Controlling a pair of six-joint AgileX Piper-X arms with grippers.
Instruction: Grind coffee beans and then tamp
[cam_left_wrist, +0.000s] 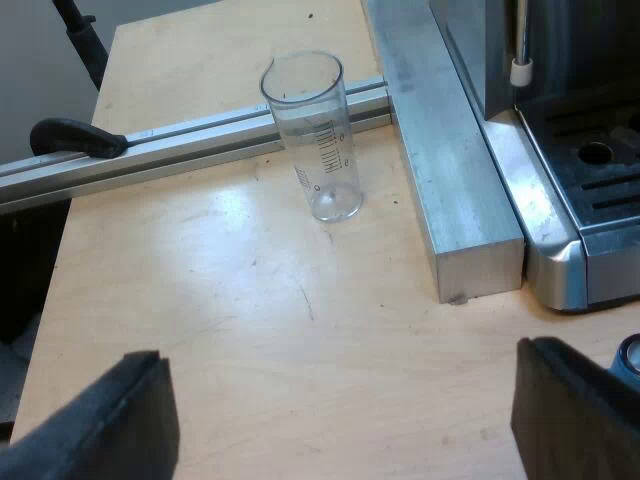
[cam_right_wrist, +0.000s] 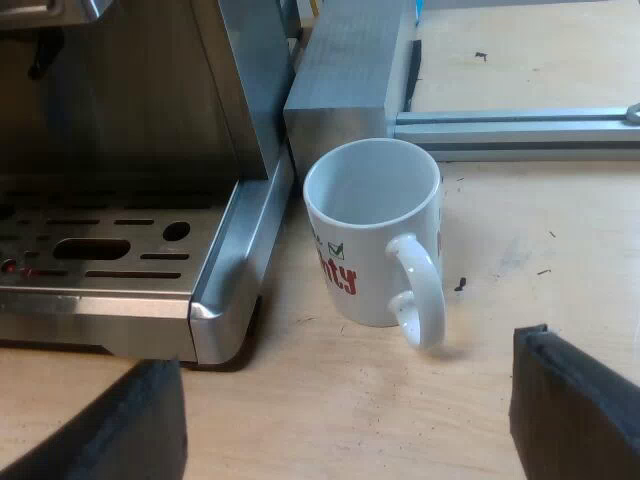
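Left gripper (cam_left_wrist: 340, 420): fingers spread wide, nothing between them, low over the table (cam_left_wrist: 200, 300). The measuring glass (cam_left_wrist: 315, 140) stands upright at about twelve o'clock from it, a little in front of the rail (cam_left_wrist: 200, 140). The espresso machine (cam_left_wrist: 590, 200) sits at about two o'clock, behind a metal bar (cam_left_wrist: 450, 180). A blue rim, probably the tamper (cam_left_wrist: 630, 357), lies at three o'clock, just beside one finger.

Right gripper (cam_right_wrist: 345, 420): also released and holding nothing. The mug (cam_right_wrist: 375, 235) stands upright at twelve o'clock, with its handle turned to about five o'clock, toward us. The machine's drip tray is at ten o'clock.

We judge the task barely begun, since neither claw grasps anything.

Risks:
- A sideways swing of the left arm could knock the tamper with the near finger.
- A low forward reach could tip the light glass.
- A right arm heading for the machine could clip the mug handle and drag the mug.
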